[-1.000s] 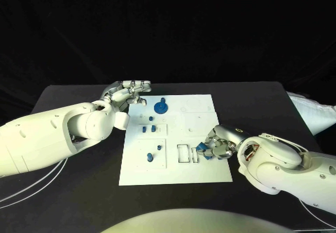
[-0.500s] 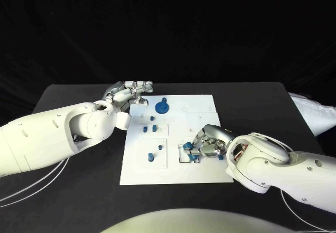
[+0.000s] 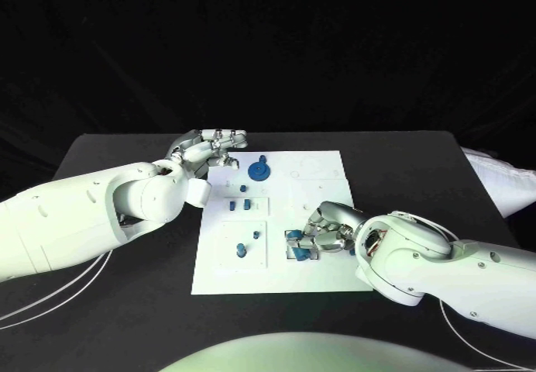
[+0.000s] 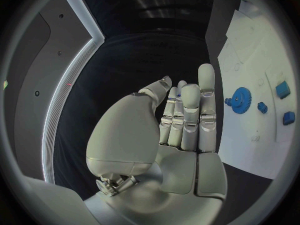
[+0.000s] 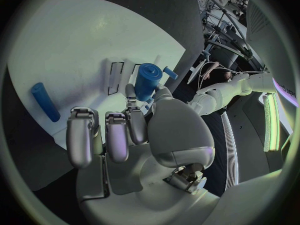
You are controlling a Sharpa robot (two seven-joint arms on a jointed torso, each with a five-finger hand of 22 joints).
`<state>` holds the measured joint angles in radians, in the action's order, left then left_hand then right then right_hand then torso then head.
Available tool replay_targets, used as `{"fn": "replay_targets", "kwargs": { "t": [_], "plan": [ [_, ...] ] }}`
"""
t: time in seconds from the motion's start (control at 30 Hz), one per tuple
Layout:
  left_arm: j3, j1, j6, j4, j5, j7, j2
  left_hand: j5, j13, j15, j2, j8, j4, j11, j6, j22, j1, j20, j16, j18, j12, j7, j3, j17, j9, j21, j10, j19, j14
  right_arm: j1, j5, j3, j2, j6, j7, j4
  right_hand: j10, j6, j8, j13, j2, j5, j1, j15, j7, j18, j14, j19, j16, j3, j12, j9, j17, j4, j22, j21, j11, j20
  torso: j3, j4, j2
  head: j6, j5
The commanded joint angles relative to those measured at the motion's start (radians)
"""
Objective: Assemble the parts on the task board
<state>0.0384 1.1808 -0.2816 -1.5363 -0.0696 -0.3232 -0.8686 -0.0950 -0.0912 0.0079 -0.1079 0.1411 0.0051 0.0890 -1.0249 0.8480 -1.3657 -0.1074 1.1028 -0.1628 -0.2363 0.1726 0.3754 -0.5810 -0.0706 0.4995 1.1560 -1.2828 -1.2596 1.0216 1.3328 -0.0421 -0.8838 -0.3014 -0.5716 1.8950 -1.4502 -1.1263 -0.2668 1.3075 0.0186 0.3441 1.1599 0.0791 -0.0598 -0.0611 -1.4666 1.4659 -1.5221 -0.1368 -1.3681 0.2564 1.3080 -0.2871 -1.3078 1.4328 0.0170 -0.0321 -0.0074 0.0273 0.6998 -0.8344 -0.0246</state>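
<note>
Fingers of the right hand (image 3: 321,234) pinch a blue peg (image 5: 147,81) just above the board's (image 3: 324,275) slots; keep it lying flat, lower gently. Left hand (image 4: 181,117) hovers empty, fingers together.

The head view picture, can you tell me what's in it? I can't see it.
The right robot hand holds a blue part over the middle of the white task board. The left robot hand hovers, holding nothing, by the board's far corner, near a blue gear.
</note>
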Motion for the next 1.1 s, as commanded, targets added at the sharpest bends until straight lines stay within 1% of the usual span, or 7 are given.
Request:
{"fn": "replay_targets", "kwargs": {
  "t": [0.03,0.2,0.33,0.4,0.67,0.93,1.1],
  "plan": [
    [-0.001,0.0,0.023,-0.003,0.012,0.001,0.001,0.002,-0.001,-0.002,0.007,0.006,0.001,0.001,0.004,-0.002,-0.001,0.003,0.001,-0.019,-0.006,-0.003,-0.006,0.001,0.0,-0.006,-0.003,-0.001,0.002,-0.002,0.026,-0.002,-0.001,0.033,-0.022,-0.002,-0.008,-0.01,-0.012,0.073,-0.001,-0.025,-0.016,0.007,0.007,0.006,-0.086,0.012,0.001,-0.014,-0.01,0.012,0.168,0.001,-0.001,0.001,0.004,0.012,0.0004,0.0011,0.001,0.0,0.0],
    [-0.001,0.0,0.025,-0.003,0.013,0.002,0.001,0.002,-0.001,-0.002,0.007,0.006,0.001,0.002,0.006,-0.002,-0.002,0.003,0.001,-0.019,-0.007,-0.003,-0.006,0.002,0.001,-0.007,-0.004,-0.001,0.003,-0.003,0.039,-0.002,-0.001,0.037,-0.025,-0.001,-0.008,-0.008,-0.022,0.077,0.001,-0.071,-0.024,0.01,0.01,0.006,-0.086,0.012,0.003,-0.033,-0.009,0.027,0.165,0.001,0.0,-0.001,0.006,0.015,0.0001,0.0011,0.0,0.0,-0.001],
    [-0.001,0.0,0.026,-0.003,0.013,0.004,0.0,0.002,-0.001,-0.001,0.007,0.006,0.001,0.002,0.006,-0.002,-0.002,0.003,0.0,-0.019,-0.007,-0.002,-0.007,0.003,0.001,-0.007,-0.005,-0.001,0.003,-0.003,0.055,-0.002,-0.001,0.039,-0.027,-0.001,-0.008,-0.002,-0.03,0.078,0.005,-0.129,-0.04,0.011,0.01,0.006,-0.085,0.012,0.004,-0.057,-0.006,0.041,0.164,-0.001,0.001,-0.002,0.007,0.016,0.0,0.0006,0.0,0.0,-0.001],
    [-0.001,0.0,0.026,-0.003,0.013,0.005,0.0,0.002,-0.001,-0.001,0.007,0.006,0.001,0.002,0.006,-0.002,-0.002,0.003,0.0,-0.019,-0.007,-0.002,-0.007,0.003,0.001,-0.007,-0.005,-0.001,0.003,-0.003,0.063,-0.002,-0.002,0.039,-0.028,-0.002,-0.007,0.0,-0.032,0.078,0.005,-0.14,-0.043,0.011,0.01,0.005,-0.085,0.011,0.004,-0.064,-0.004,0.044,0.163,0.0,0.001,-0.003,0.007,0.016,-0.0001,0.0005,0.0,0.0,-0.001],
    [-0.001,0.0,0.028,-0.004,0.013,0.007,-0.001,0.002,-0.001,-0.001,0.007,0.006,0.001,0.002,0.006,-0.002,-0.002,0.003,0.0,-0.019,-0.007,-0.002,-0.007,0.003,0.001,-0.007,-0.005,-0.001,0.003,-0.003,0.09,-0.002,-0.006,0.033,-0.03,-0.001,-0.003,0.006,-0.035,0.074,0.0,-0.159,-0.049,0.01,0.009,0.005,-0.085,0.01,0.006,-0.079,0.004,0.051,0.161,0.0,0.005,-0.005,0.006,0.016,0.0003,0.0009,0.001,-0.002,-0.001],
    [-0.001,0.0,0.032,-0.004,0.013,0.011,-0.002,0.003,-0.001,-0.001,0.007,0.006,0.002,0.002,0.007,-0.002,-0.001,0.003,0.0,-0.019,-0.008,-0.002,-0.008,0.004,0.001,-0.008,-0.006,-0.001,0.004,-0.003,0.104,-0.002,-0.005,0.025,-0.028,0.009,-0.004,0.007,-0.036,0.076,-0.002,-0.162,-0.048,0.01,0.009,0.004,-0.085,0.009,0.006,-0.083,0.003,0.054,0.16,0.002,0.006,-0.006,0.006,0.016,0.0004,0.0008,0.001,-0.002,-0.002],
    [-0.001,0.0,0.033,-0.003,0.013,0.013,-0.002,0.003,-0.001,-0.001,0.007,0.006,0.002,0.002,0.007,-0.002,-0.001,0.003,0.0,-0.019,-0.008,-0.002,-0.008,0.004,0.001,-0.008,-0.006,-0.001,0.004,-0.003,0.105,-0.002,-0.005,0.032,-0.026,0.012,-0.008,0.01,-0.044,0.083,0.007,-0.145,0.027,0.011,0.011,0.005,-0.085,0.01,0.007,-0.07,0.0,0.067,0.159,0.043,0.005,-0.006,0.008,0.017,0.0005,0.0007,0.0,-0.003,-0.003]
  ]
}}
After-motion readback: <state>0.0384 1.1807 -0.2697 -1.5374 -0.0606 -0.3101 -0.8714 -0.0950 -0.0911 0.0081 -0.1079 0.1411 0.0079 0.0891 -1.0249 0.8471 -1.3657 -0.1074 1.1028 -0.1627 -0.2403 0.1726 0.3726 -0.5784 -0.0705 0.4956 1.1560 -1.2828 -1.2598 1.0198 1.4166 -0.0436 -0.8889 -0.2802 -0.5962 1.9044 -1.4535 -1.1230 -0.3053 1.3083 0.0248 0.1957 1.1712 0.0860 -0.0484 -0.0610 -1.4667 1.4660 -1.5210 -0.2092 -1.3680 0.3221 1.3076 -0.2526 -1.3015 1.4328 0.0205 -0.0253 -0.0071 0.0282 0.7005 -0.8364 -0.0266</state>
